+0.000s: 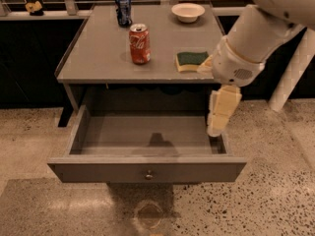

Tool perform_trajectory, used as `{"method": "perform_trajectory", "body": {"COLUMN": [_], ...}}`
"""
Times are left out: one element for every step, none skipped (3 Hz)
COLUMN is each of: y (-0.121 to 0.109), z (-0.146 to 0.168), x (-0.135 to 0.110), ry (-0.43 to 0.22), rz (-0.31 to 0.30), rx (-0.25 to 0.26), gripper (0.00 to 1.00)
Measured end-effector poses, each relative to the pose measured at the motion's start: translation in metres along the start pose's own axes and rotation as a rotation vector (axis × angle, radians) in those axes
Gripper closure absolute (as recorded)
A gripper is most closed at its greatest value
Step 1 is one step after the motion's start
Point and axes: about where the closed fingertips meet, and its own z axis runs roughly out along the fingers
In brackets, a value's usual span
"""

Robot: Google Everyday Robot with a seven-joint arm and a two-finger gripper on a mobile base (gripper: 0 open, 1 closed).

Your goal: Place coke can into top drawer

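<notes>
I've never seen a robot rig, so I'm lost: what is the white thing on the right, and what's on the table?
The white shape is the robot's arm; the cream piece hanging from it is its gripper, the hand for picking things up. It hangs by the right end of the open drawer, as pictured, holding nothing. The single camera looks down at the front of the table. On it stand a red coke can, a dark blue can and a white bowl, with a green sponge beside them.
</notes>
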Motion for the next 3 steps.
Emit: {"method": "perform_trajectory", "body": {"y": [-0.012,-0.047,-0.047], "z": [0.024,0.04,0.04], "x": [-0.044,-0.08,-0.08], "ry": [0.013,-0.002,-0.002], "rz": [-0.067,-0.017,-0.017], "rx": [0.102,0.213,0.213], "gripper": [0.0,0.0,0.0]}}
